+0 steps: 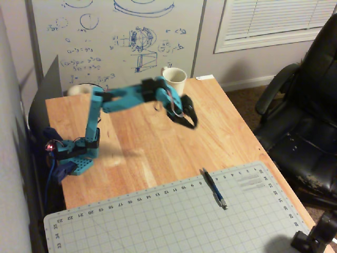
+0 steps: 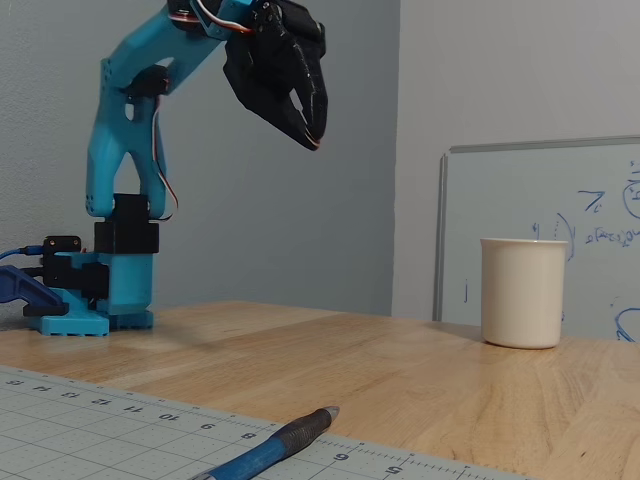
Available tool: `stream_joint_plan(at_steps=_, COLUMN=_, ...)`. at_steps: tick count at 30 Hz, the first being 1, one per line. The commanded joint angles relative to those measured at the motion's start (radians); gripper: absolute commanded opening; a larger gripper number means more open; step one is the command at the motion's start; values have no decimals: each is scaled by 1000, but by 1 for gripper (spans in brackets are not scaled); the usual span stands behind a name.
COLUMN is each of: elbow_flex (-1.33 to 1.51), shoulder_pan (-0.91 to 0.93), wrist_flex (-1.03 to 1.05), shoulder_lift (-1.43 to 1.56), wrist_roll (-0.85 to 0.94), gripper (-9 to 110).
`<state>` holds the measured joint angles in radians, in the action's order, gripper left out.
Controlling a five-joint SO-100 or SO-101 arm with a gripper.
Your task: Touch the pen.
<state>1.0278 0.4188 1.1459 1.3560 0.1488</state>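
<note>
On the wooden table (image 1: 142, 158) there are one blue pen (image 1: 215, 188), one cream mug (image 1: 174, 80), one gridded cutting mat (image 1: 174, 221) and one blue robot arm (image 1: 100, 113) with a single black gripper (image 2: 312, 137), plus one whiteboard (image 1: 116, 37) and one black office chair (image 1: 308, 116) beside it.

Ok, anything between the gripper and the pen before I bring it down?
Nothing visible. The gripper hangs high above bare wood, the pen lies alone on the cutting mat, and the mug stands behind, at the table's far edge, off the path.
</note>
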Motion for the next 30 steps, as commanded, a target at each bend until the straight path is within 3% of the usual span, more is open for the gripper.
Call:
stream_joint_plan(at_steps=1, elbow_flex=-310, shoulder_pan=67, wrist_flex=-21, shoulder_lift=-187, wrist_roll=8, gripper=0)
stream_joint_plan(at_steps=19, elbow_flex=-1230, shoulder_pan=130, wrist_flex=-21, shoulder_lift=-1032, wrist_roll=8, gripper=1)
stream_joint_plan(at_steps=30, elbow_flex=-1262, shoulder_pan=127, wrist_flex=-21, shoulder_lift=-1184, wrist_roll=8, gripper=1)
